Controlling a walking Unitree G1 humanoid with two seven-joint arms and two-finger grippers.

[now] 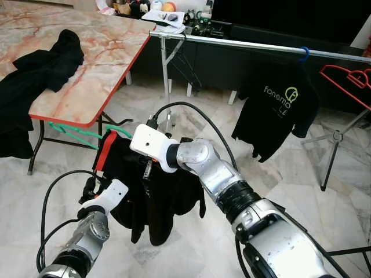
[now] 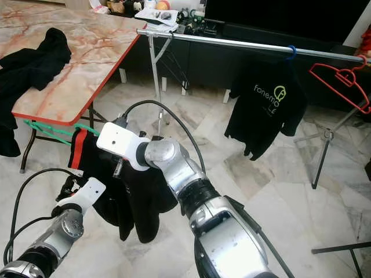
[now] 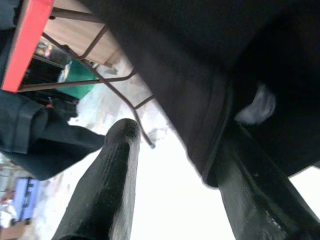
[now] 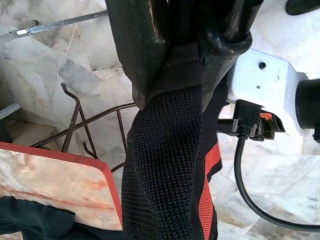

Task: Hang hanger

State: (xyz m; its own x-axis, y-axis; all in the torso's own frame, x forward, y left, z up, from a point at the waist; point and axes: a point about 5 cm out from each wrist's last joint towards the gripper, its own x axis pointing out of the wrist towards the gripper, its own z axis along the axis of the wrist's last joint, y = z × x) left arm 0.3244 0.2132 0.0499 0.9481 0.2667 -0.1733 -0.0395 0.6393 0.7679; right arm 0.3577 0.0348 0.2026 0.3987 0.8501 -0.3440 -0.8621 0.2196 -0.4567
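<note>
Here, the right gripper [image 4: 172, 47] is clamped on the collar of a black garment with a red stripe [image 1: 156, 197], which hangs on a green hanger [image 1: 75, 133] — the hanger jutting out just beside the gripper, toward the marble-topped table [image 1: 98, 58]. Below it, the left gripper [image 3: 175, 165] has its fingers [image 3: 107, 185] spread, one at the garment's hem; whether it grips is unclear. Well beyond both — a clothes rail [image 1: 243, 44] carrying a black printed T-shirt [image 1: 281, 107] and a red hanger [image 1: 348, 78].
</note>
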